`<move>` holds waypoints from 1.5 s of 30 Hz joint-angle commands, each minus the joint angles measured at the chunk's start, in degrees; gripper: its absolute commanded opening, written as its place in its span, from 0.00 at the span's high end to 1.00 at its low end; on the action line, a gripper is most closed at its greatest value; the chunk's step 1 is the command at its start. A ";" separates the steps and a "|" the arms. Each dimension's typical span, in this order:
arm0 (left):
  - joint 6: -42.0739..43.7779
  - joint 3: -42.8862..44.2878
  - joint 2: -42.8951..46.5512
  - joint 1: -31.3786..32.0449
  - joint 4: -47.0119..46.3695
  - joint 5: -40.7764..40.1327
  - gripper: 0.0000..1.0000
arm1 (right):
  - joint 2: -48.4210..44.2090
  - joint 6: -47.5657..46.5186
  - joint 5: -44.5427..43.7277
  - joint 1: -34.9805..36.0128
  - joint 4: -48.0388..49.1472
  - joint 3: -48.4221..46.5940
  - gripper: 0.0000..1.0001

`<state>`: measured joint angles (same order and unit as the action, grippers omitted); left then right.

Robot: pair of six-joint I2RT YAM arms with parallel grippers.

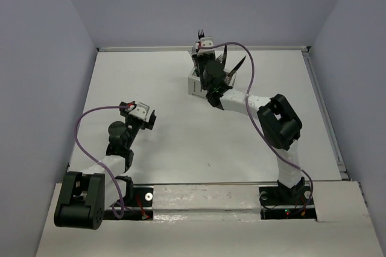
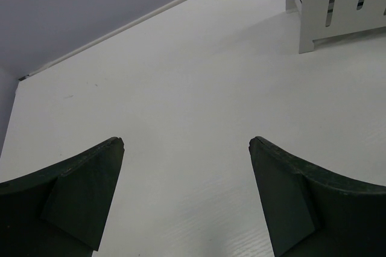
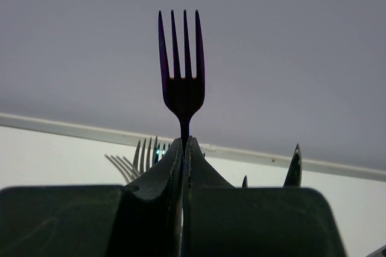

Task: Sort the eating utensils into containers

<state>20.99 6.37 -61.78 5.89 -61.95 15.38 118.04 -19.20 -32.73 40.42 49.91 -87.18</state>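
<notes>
My right gripper [image 3: 183, 141] is shut on a dark purple fork [image 3: 181, 70], which stands upright with its tines up. In the top view that gripper [image 1: 205, 52] is over the white caddy [image 1: 194, 83] at the back middle, with the fork [image 1: 201, 35] poking up. Other fork tines [image 3: 140, 155] and knife tips [image 3: 294, 166] stand in the caddy behind my fingers. My left gripper [image 1: 145, 117] is open and empty, low over bare table at the left. In the left wrist view [image 2: 187, 148] the caddy's slotted side [image 2: 338, 3] shows at the top right.
The white table [image 1: 169, 142] is walled on three sides by grey panels, with a raised rim along the far and right edges [image 1: 325, 112]. A purple cable [image 1: 250, 70] loops over the right arm.
</notes>
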 commanded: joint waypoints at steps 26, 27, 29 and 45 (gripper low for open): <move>0.63 1.01 0.96 -0.35 -4.40 0.53 0.01 | -22.32 13.30 -3.83 -2.87 -35.18 3.90 0.06; 0.63 0.92 1.05 -0.35 -4.49 0.62 0.01 | -22.67 15.84 -3.40 -4.81 -41.93 1.16 0.05; 0.63 0.57 1.48 -0.35 -4.75 0.71 0.01 | -22.76 26.11 2.21 -9.90 -60.25 -3.68 0.04; 1.42 -1.36 2.54 -0.35 -7.30 -0.87 0.01 | -36.21 47.15 20.60 -43.76 -67.84 26.34 0.03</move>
<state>21.82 4.82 -59.09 5.89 -64.16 15.94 85.36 25.80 -16.34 -5.56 -18.83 -63.24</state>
